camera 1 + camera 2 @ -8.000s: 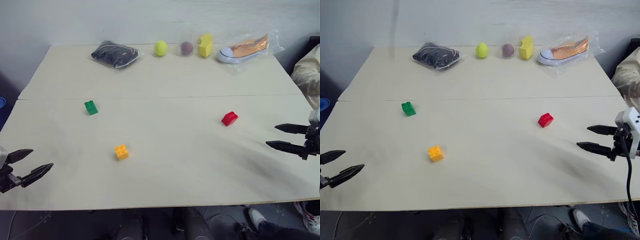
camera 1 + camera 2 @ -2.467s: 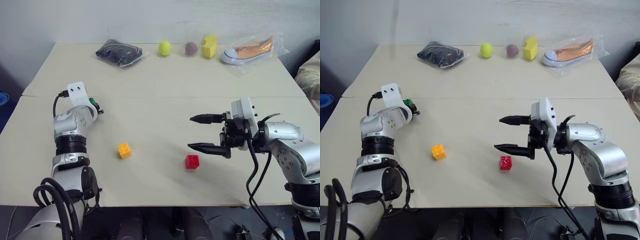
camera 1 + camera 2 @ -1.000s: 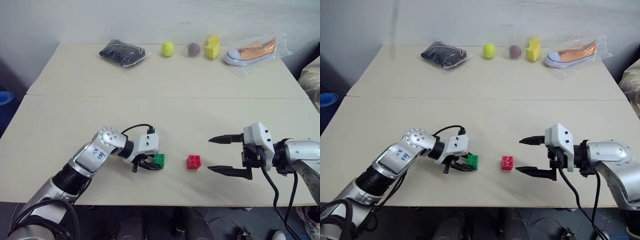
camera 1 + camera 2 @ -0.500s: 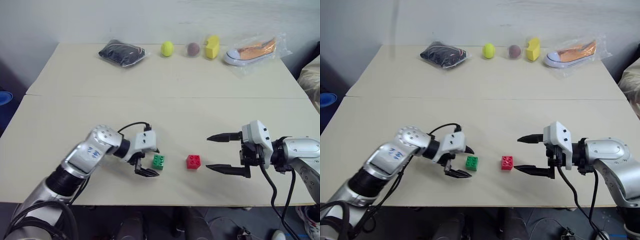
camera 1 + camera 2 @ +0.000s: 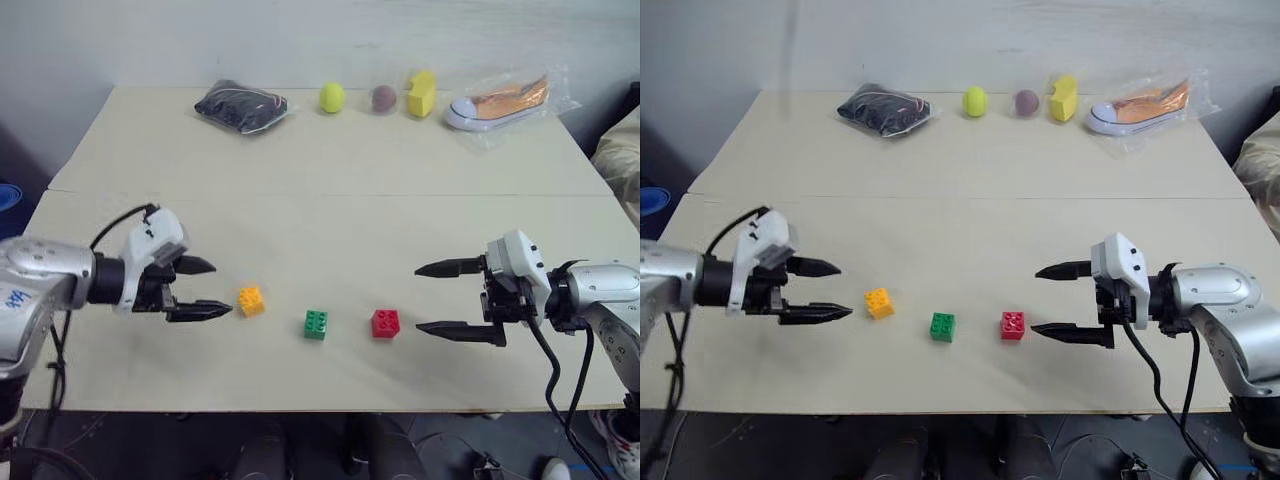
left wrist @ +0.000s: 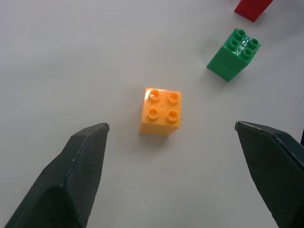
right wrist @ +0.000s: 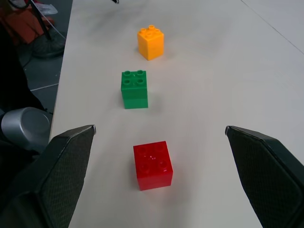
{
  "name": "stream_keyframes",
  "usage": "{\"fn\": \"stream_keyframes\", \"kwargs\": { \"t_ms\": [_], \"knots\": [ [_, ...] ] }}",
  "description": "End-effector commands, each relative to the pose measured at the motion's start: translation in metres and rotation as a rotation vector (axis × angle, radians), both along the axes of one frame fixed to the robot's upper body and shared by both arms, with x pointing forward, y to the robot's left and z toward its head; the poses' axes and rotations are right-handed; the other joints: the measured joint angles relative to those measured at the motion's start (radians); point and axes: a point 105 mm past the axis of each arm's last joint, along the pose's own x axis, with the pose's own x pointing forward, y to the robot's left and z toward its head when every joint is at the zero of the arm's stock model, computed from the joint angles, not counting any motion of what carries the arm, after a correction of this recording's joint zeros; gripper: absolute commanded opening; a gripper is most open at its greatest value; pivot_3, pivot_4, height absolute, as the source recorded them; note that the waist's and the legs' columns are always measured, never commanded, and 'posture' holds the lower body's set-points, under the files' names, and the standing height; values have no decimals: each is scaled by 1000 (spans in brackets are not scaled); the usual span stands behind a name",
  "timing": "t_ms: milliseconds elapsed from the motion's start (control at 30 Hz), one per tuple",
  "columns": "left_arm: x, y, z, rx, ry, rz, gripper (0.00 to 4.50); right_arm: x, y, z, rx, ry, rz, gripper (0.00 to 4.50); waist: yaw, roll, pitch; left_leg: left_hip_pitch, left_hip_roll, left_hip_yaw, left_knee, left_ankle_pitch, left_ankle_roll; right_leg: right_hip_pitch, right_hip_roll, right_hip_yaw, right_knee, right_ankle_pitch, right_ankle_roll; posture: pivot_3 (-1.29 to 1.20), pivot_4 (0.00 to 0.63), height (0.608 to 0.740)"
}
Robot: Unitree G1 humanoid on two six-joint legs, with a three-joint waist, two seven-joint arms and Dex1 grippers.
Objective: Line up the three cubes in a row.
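Head view: orange cube point(image 5: 251, 300), green cube point(image 5: 316, 324), red cube point(image 5: 386, 323) on bench point(image 5: 330, 160), orange slightly toward 11 o'clock of line; left gripper point(image 5: 195, 289) jaws wide, empty | Left wrist: nudge orange gently into line, leave green alone | Right wrist: right gripper point(image 5: 448, 299) jaws wide, empty.

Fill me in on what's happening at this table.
A two-armed robot is arranging three toy bricks. The orange brick, green brick and red brick sit apart in a rough row near the table's front edge, the orange one slightly farther back. The left gripper hovers beside the orange brick, the right gripper beside the red one. Both have their jaws open and hold nothing.
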Motion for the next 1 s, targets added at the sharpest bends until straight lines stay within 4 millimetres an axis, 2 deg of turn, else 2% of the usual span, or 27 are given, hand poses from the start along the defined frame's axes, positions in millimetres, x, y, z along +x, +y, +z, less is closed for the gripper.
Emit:
{"fn": "stream_keyframes", "kwargs": {
  "t_ms": [33,200,333,500,600,700,933,967,1000],
  "knots": [
    [5,-3,1,7,-69,-1,4477,-8,4,8,0,-1,57,4500,5,0,0,0,0,0,0,0,0,0,0,0,0,0,0,0,150,740],
    [19,-9,-26,75,-88,-48,4477,-10,4,14,-3,-20,60,4500,6,0,0,1,0,1,0,0,0,0,0,0,0,0,0,0,150,740],
    [26,-19,-39,68,-68,-82,4477,-9,5,15,-4,-33,44,4500,6,0,0,0,0,1,0,0,0,0,0,0,0,0,0,0,150,740],
    [38,-28,-45,54,-77,-83,4477,-13,6,13,-1,-24,40,4500,7,0,0,0,0,1,0,0,0,0,0,0,1,0,0,0,150,740],
    [38,-29,-48,55,-69,-93,4477,-14,7,12,0,-24,39,4500,6,0,0,0,0,1,0,0,0,0,1,0,1,0,0,0,150,740],
    [33,-30,-49,51,-54,-118,3883,-13,7,12,4,-26,31,4500,3,0,0,1,0,2,0,0,0,-1,1,0,1,0,0,0,150,740],
    [32,-27,-47,66,-67,-164,1733,-13,7,9,-4,-28,27,4500,5,0,0,1,0,1,0,0,0,-1,0,0,1,0,0,0,150,740],
    [31,-26,-46,65,-63,-168,1511,-13,7,9,-5,-28,27,4500,5,0,0,1,0,2,0,0,0,0,0,0,1,0,0,0,150,740],
    [32,-24,-45,66,-59,-170,1517,-13,7,9,-5,-28,26,4500,5,0,0,0,0,2,0,0,0,-1,0,0,1,0,0,0,150,740]
  ]
}}
